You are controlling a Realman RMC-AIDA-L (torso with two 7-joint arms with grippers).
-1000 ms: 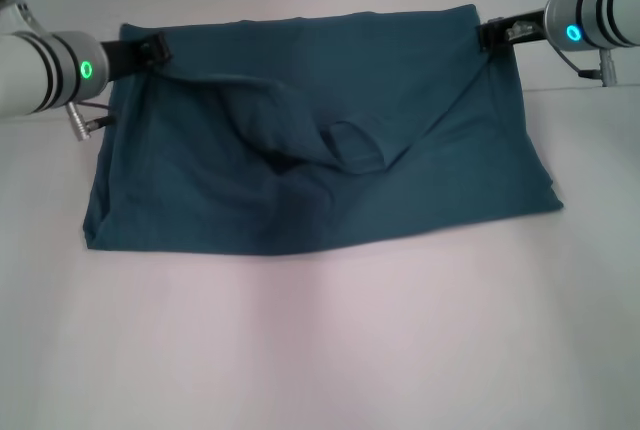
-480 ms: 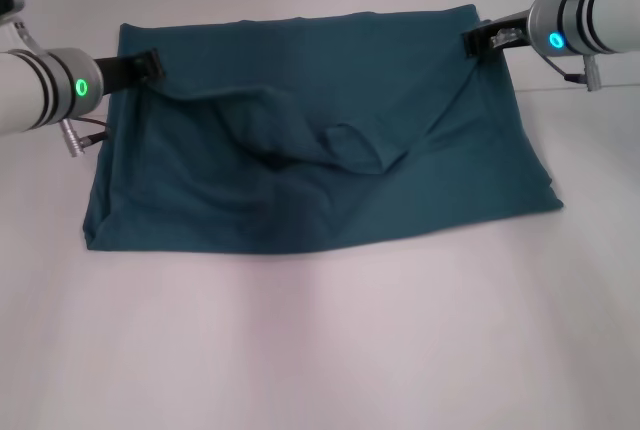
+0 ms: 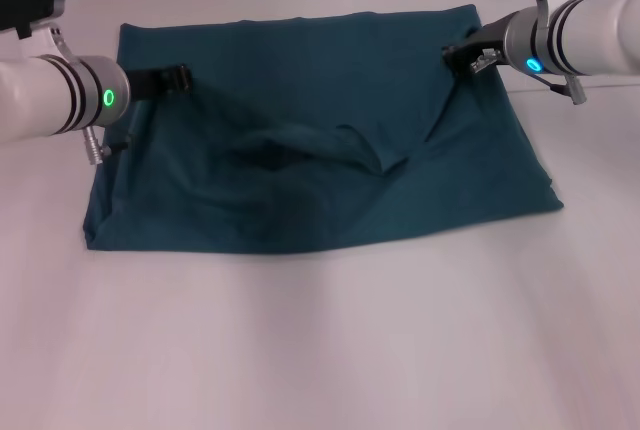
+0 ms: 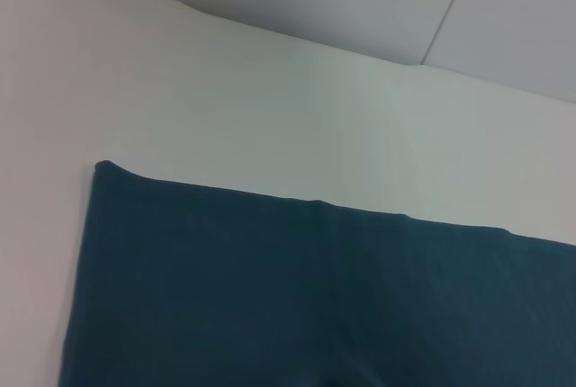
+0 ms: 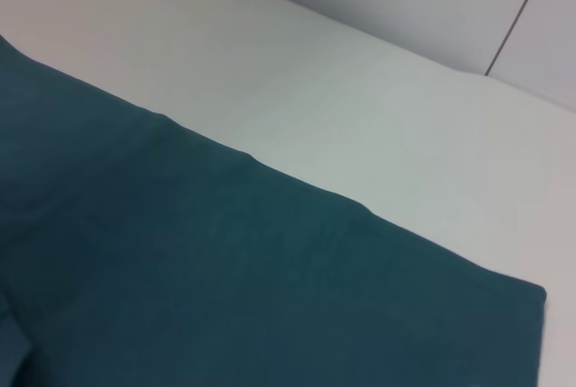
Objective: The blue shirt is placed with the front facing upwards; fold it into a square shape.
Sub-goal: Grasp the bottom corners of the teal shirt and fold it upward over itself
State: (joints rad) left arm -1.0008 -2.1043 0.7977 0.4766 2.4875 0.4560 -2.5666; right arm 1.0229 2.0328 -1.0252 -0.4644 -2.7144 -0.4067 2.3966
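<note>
The blue shirt (image 3: 320,200) lies on the table as a wide plain teal rectangle with no print showing. A loose upper layer sags in a crease at its middle (image 3: 360,155). My left gripper (image 3: 182,78) is over the shirt's far left part, shut on that layer's edge. My right gripper (image 3: 452,53) pinches the same layer at the far right. Taut folds run from both grippers down to the crease. The left wrist view shows the shirt's far edge and a corner (image 4: 270,297). In the right wrist view the shirt, the table and the wall show. Neither wrist view shows fingers.
The pale table (image 3: 320,350) stretches wide and bare in front of the shirt. Behind the shirt a strip of table (image 4: 270,99) meets a panelled wall (image 4: 360,0).
Both grippers have moved inward from the shirt's far corners, carrying the held layer with them. The hanging fold between them has sunk lower and flatter.
</note>
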